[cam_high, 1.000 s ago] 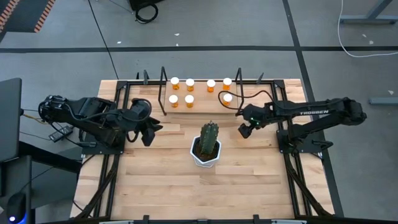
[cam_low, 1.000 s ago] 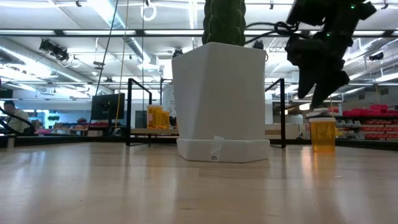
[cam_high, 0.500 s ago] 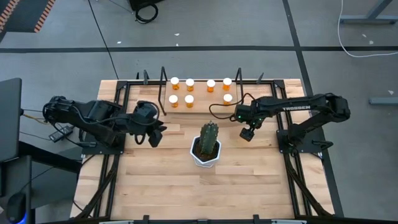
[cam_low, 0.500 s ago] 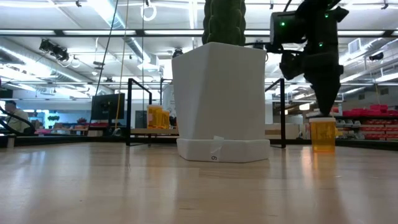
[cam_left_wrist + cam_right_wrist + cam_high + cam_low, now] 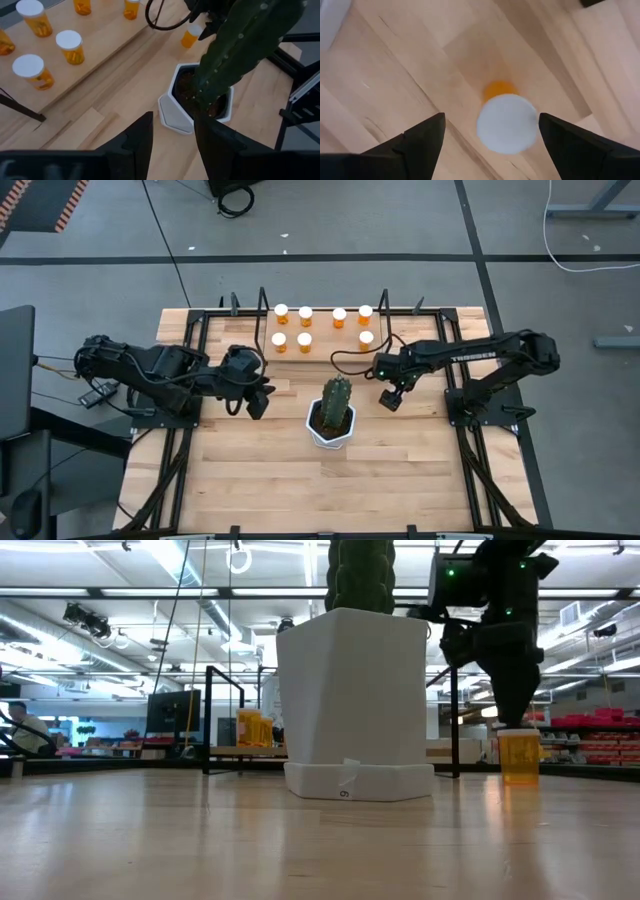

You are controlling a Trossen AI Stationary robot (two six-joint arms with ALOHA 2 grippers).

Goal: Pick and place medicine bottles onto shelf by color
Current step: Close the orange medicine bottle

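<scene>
Right gripper (image 5: 487, 131), fingers spread, hangs over the last loose medicine bottle (image 5: 506, 120) right of the cactus (image 5: 335, 402); seven bottles already stand on the far shelf (image 5: 322, 346); left gripper (image 5: 172, 131), fingers slightly parted, empty.

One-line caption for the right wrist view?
Open right gripper hovering above a white-capped translucent-orange pill bottle standing on the wooden tabletop.

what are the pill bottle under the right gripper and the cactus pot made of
Pill bottle: see-through orange body with a matte white cap, probably plastic. Cactus pot: smooth, opaque white with sharp facets, either plastic or glazed ceramic; the look leaves it open.
</scene>
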